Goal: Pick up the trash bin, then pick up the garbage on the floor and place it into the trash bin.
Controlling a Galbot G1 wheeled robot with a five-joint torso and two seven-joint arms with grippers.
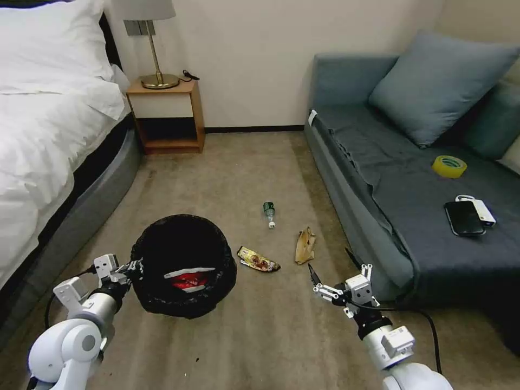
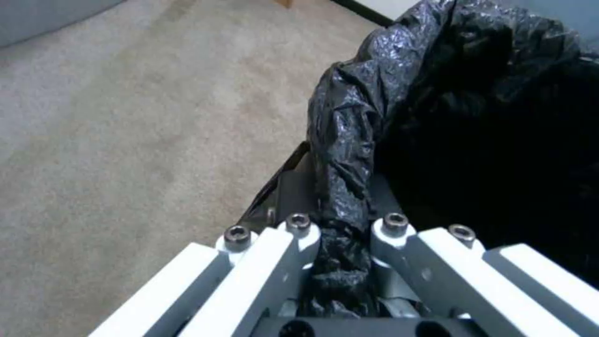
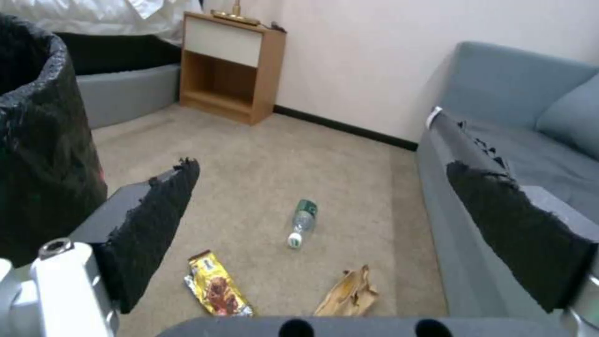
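Head view: the left gripper [image 1: 131,267] is clamped on the rim of the trash bin [image 1: 183,264], which holds a red-and-white snack packet [image 1: 188,278]. The right gripper [image 1: 329,275], spread apart, hovers near the foil wrapper [image 1: 258,259], paper scrap [image 1: 305,245] and bottle [image 1: 269,214] on beige carpet [image 1: 238,173] between bed [image 1: 49,124] and sofa [image 1: 411,179].

Left wrist view: the fingers [image 2: 299,234] pinch the black bag's folded edge.

Right wrist view: wide-apart pads [image 3: 156,220] frame the litter.

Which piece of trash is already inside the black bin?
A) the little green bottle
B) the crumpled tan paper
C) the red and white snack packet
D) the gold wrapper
C. The red-and-white snack packet lies inside the trash bin, while the bottle, gold wrapper and tan paper scrap lie on the carpet.
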